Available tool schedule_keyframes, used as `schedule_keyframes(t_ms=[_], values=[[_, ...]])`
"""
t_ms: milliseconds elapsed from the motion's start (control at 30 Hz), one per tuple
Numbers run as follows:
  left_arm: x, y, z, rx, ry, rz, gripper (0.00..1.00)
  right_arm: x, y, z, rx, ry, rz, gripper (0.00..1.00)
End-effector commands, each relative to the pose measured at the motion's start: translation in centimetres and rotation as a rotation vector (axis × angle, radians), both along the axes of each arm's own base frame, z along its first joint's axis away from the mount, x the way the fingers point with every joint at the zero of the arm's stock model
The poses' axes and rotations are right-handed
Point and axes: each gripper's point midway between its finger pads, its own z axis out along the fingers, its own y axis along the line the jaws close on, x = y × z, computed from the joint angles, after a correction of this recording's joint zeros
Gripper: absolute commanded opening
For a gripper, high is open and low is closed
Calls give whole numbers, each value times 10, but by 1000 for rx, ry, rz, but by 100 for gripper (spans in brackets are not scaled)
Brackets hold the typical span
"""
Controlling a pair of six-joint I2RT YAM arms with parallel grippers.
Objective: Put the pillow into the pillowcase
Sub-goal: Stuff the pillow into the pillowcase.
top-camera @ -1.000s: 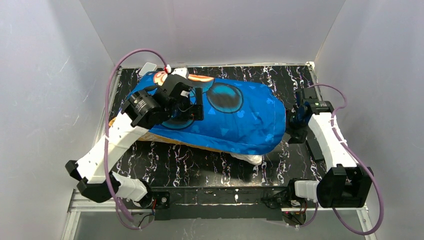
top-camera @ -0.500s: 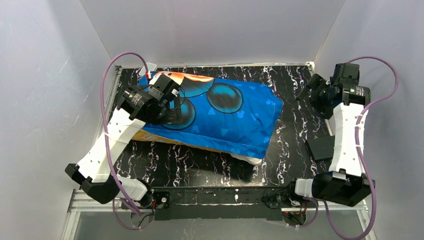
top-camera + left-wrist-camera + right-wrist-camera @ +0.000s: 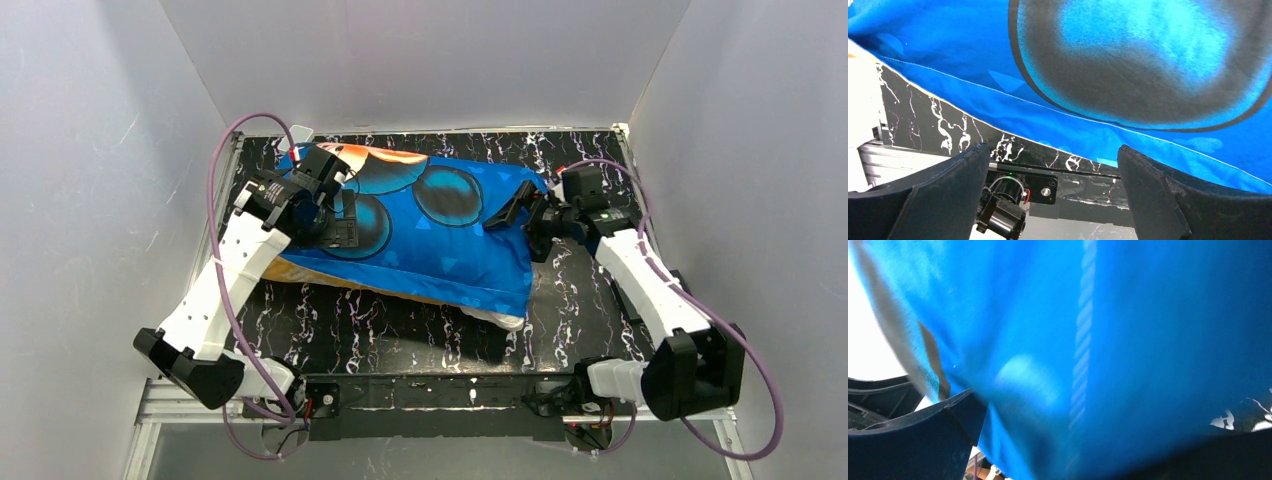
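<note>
The blue pillowcase, with black ears printed on it, lies stuffed and slanted across the black marbled table. A white corner of the pillow pokes out at its near right edge, and the orange underside shows at the near left. My left gripper hovers over the left ear print, open, with nothing between its fingers; the left wrist view shows the blue pillowcase just beyond them. My right gripper is at the case's right end, open, and blurred blue pillowcase fabric fills the space past its finger.
White walls close in the table on the left, back and right. Purple cables loop off both arms. A small white tag lies at the back left corner. The left arm's base motor shows below the table edge.
The right arm swung from the far right, high by the wall, over to the pillowcase's right end. The left gripper shifted slightly left and back. Both stayed open.
</note>
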Motion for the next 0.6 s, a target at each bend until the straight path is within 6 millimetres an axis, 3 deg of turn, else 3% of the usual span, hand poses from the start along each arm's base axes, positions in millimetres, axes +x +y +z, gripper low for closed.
schedule_keyframes(t_ms=[0,33,67,100,133,167,267,367,467,567], values=[[-1,9,-14,-18,55,-1,98,16,19,-23,27,4,-3,97],[0,11,-19,-21,71,4,98,21,24,-23,51,-13,1,88],[0,15,-24,-22,87,13,98,27,28,-19,82,-39,4,74],[1,16,-28,-28,102,17,98,35,33,-7,114,-80,7,48],[1,17,-33,-39,117,17,98,44,35,8,129,-121,3,15],[2,17,-38,-51,128,19,98,53,35,26,115,-172,5,1],[8,10,-54,-114,157,9,98,79,33,87,32,-303,48,1],[13,-15,-67,-225,190,-41,95,97,34,169,19,-449,69,1],[19,-69,-65,-481,216,-127,87,102,46,261,111,-671,120,1],[30,-118,-48,-629,182,-223,84,82,58,346,295,-911,197,1]])
